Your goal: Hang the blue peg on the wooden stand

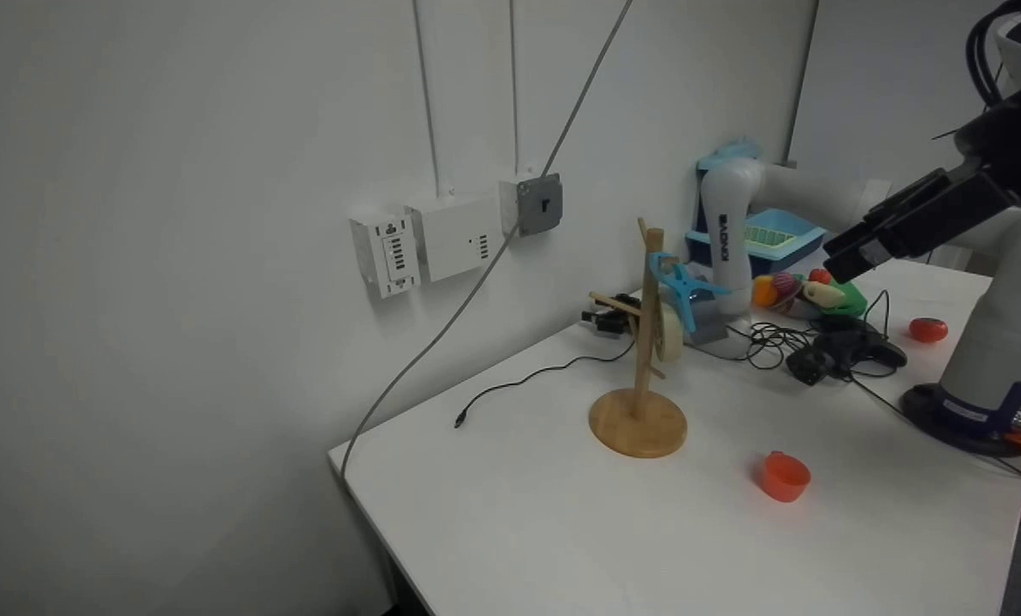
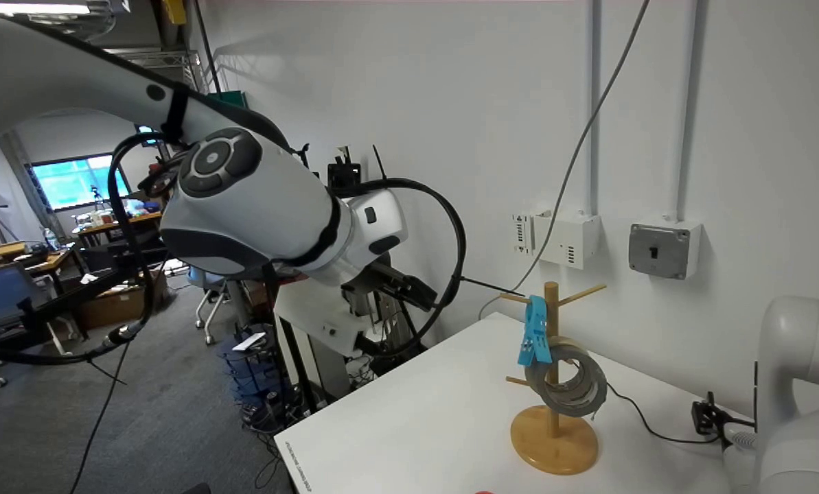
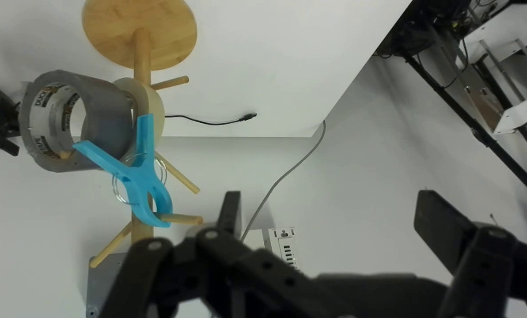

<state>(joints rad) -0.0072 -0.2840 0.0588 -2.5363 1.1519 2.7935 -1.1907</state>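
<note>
The blue peg (image 3: pixel 144 179) is a light-blue spring clamp. It hangs on an upper side arm of the wooden stand (image 3: pixel 142 53), with the arm's end sticking out through its jaw loop. Both exterior views show the peg (image 1: pixel 685 295) (image 2: pixel 535 333) against the upper part of the stand (image 1: pixel 638 423) (image 2: pixel 553 439), which is upright on the table. My gripper (image 3: pixel 329 196) is open and empty in the wrist view, to the side of the stand and apart from the peg. In the exterior views the gripper (image 1: pixel 852 248) (image 2: pixel 399 319) is in the air above table height.
Rolls of tape (image 3: pixel 77 121) hang on the stand beside the peg. A red cup (image 1: pixel 786 477) stands on the table (image 1: pixel 561 513). Another white arm (image 1: pixel 733 231), black cables (image 1: pixel 767 342) and toy food (image 1: pixel 784 291) are behind. Wall boxes (image 1: pixel 459 235) are near the stand.
</note>
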